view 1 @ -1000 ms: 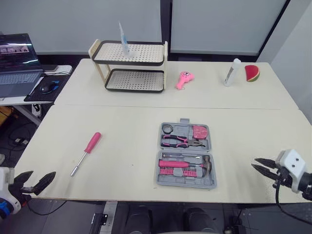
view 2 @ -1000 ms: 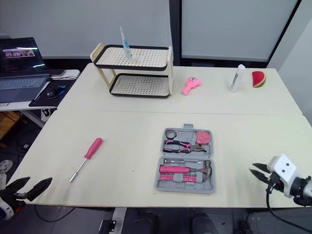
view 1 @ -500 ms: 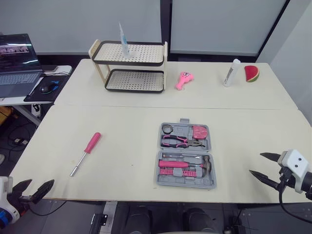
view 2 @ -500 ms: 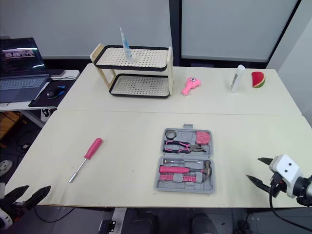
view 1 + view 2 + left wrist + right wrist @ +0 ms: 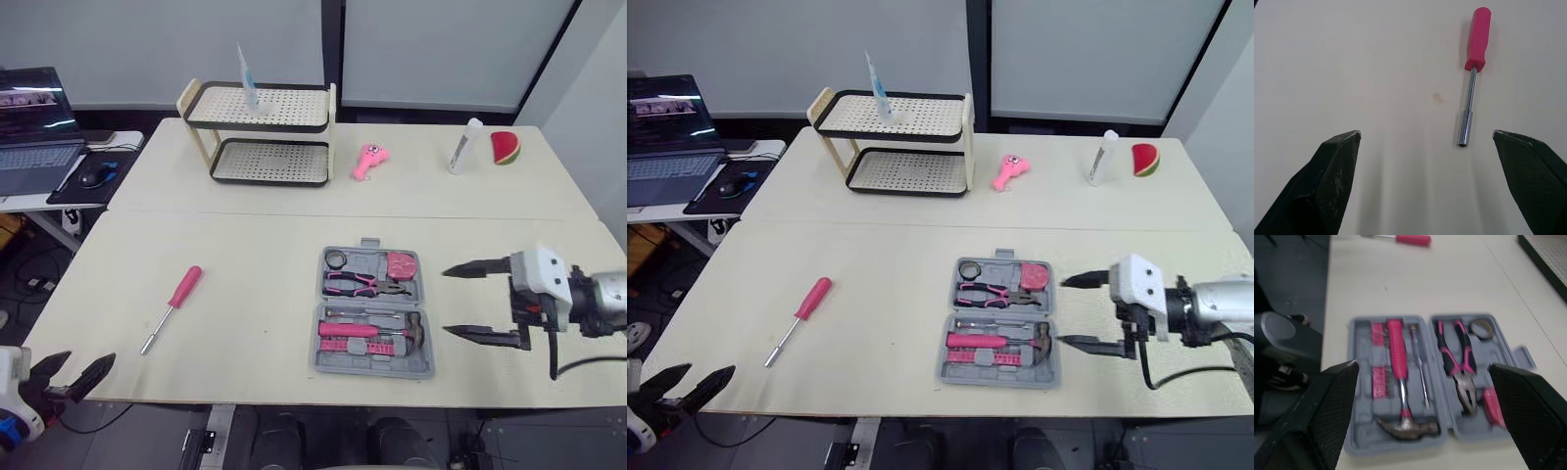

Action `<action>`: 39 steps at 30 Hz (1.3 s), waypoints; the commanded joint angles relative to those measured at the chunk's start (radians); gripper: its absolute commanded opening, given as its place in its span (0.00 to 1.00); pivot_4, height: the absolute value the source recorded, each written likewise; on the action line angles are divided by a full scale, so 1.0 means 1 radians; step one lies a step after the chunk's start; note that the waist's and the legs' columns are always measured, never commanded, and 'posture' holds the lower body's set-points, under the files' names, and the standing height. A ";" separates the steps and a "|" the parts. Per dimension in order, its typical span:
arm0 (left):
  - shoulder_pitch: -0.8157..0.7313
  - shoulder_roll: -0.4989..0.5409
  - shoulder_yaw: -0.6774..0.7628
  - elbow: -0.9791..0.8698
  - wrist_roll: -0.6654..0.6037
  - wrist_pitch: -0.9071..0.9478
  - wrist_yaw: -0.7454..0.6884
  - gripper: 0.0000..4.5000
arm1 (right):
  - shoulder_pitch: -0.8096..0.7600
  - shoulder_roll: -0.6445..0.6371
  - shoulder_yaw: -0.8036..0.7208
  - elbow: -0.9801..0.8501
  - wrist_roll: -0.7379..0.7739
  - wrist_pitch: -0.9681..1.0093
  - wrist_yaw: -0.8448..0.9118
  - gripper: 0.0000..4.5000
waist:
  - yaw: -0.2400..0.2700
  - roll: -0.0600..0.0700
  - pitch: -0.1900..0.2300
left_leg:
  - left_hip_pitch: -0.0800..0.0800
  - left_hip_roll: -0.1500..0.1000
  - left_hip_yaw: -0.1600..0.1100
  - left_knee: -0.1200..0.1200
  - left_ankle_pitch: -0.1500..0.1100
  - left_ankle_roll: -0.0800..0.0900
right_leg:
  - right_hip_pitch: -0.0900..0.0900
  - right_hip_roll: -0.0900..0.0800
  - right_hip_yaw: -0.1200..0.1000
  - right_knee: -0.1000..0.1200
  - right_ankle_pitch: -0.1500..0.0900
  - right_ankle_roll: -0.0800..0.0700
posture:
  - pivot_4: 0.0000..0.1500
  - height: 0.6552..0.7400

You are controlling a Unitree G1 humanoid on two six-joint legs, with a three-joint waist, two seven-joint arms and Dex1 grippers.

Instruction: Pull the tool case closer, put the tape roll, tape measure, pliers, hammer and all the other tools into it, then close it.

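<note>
Table point(image 5: 245, 255): one case point(image 5: 373, 304), one screwdriver point(image 5: 173, 306)

- No text, number, brand or sign could be read.
- The laptop point(image 5: 29, 127) screen beside the bench carried a strip of bright marks, too small to make out.
- Any marking on the tool case point(image 5: 372, 369) was too small or blurred to tell.
</note>
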 commanded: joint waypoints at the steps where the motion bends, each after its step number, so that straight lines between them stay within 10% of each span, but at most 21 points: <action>1: -0.016 0.015 0.012 -0.055 -0.025 0.024 0.004 1.00 | -0.093 0.020 0.069 -0.042 0.037 0.071 -0.017 1.00 | 0.000 -0.001 0.000 | 0.000 0.000 0.000 0.000 0.000 0.000 | 0.000 0.000 0.000 0.000 0.000 0.000 | 1.00 1.00; 26: -0.557 -0.001 -0.423 0.181 0.199 0.202 0.213 1.00 | -0.218 0.105 0.220 -0.069 -0.036 0.151 -0.117 1.00 | -0.004 -0.001 0.000 | -0.003 0.000 -0.003 0.001 0.000 0.000 | -0.006 0.000 -0.007 0.005 0.000 0.000 | 1.00 1.00; 39: -0.566 -0.032 -0.458 0.212 0.245 0.164 0.215 0.21 | -0.184 0.101 0.191 -0.093 -0.021 0.132 -0.109 1.00 | 0.001 -0.001 0.000 | -0.003 -0.002 -0.005 0.002 0.000 0.000 | -0.004 -0.004 -0.018 0.005 0.000 0.000 | 1.00 1.00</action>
